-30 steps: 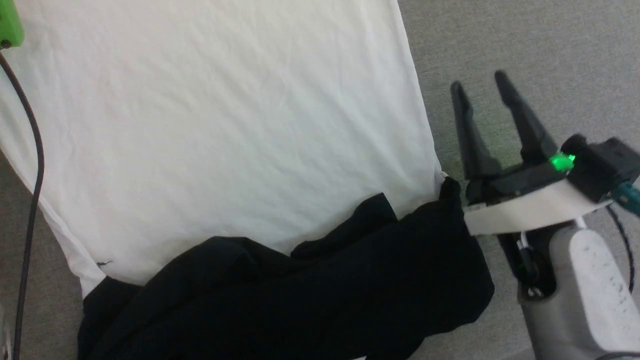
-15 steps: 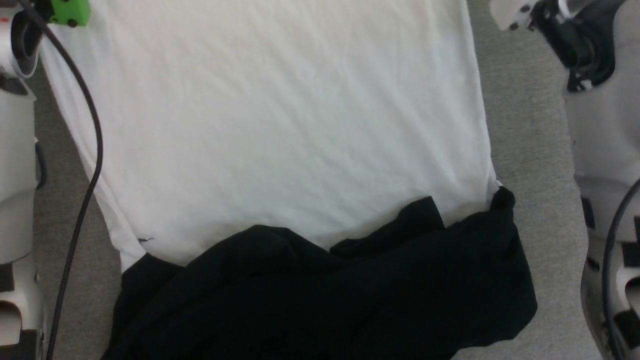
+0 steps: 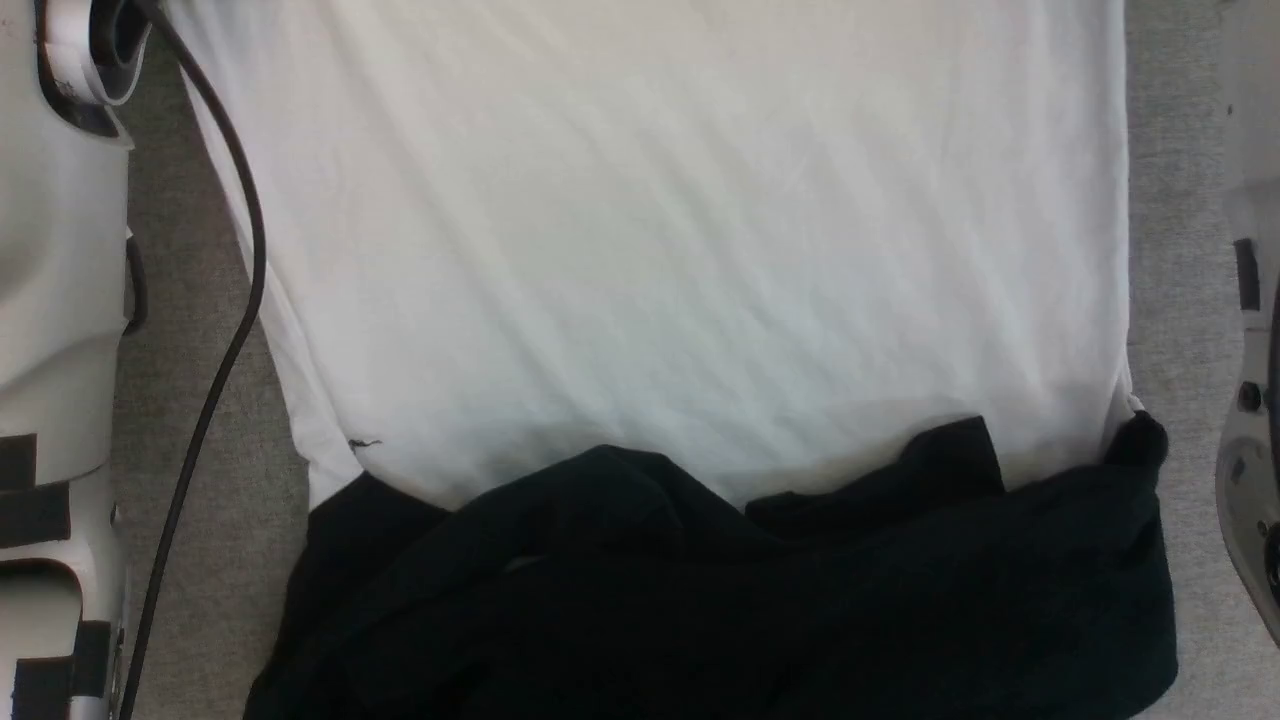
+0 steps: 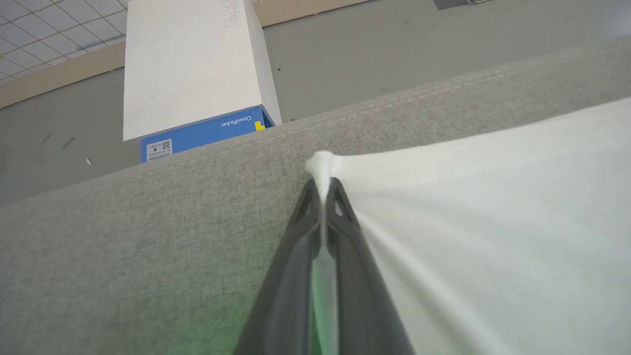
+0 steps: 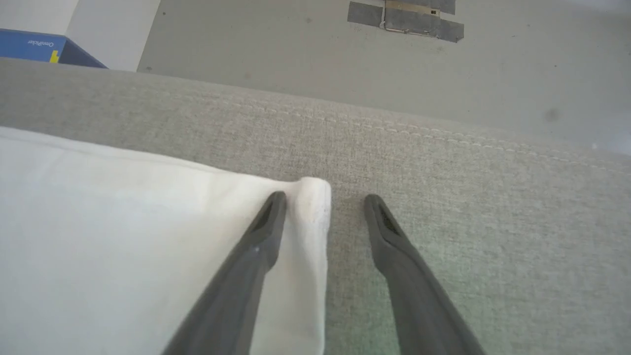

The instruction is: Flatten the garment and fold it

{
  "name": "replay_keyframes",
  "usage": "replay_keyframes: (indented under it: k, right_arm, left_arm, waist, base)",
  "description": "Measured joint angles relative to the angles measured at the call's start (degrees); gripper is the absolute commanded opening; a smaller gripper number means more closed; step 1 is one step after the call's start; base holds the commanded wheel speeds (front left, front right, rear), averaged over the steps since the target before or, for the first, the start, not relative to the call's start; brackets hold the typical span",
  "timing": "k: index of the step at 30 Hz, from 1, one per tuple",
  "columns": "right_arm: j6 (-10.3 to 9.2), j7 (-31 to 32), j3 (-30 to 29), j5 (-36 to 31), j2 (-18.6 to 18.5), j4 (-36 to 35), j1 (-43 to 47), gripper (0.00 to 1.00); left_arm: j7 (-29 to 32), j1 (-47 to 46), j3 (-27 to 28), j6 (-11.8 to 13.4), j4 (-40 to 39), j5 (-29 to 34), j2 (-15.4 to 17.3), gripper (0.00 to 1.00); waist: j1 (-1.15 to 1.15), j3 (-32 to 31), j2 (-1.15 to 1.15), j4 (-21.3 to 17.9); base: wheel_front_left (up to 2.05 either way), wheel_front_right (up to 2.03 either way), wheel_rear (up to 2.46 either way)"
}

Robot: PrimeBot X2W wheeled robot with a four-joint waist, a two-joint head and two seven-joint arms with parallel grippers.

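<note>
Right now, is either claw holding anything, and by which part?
Left claw is shut on the garment at a white hem corner. Right claw stands open astride the other corner, gripping nothing.

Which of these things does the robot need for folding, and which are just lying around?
For the job:
- shirt, spread on the grey pad
- left tool, pinching a white corner
- right tool, open over another corner

Just lying about:
- blue-and-white box, beyond the pad
- taped patch on the floor
</note>
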Motion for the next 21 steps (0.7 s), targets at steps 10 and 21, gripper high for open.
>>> replay_keyframes:
  k: [10, 21]
  right_arm:
    - [0.03, -5.2, -0.7, -2.8, -0.2, -1.8, -1.4, 0.0]
    - [0.03, -23.5, 1.7, -3.1, -0.8, -2.0, -2.2, 0.0]
  left_arm:
    - [-10.3, -2.3, -0.3, -0.4, 2.8, 1.8, 0.6, 0.0]
    - [-29.5, -6.1, 0.0, 2.6, 9.7, 6.3, 1.7, 0.0]
  waist:
    - [0.0, 0.3, 0.0, -0.3]
    - [0.0, -2.6, 0.0, -1.1]
  base:
    - [0.0, 0.0, 0.0]
    - [0.0, 0.0, 0.0]
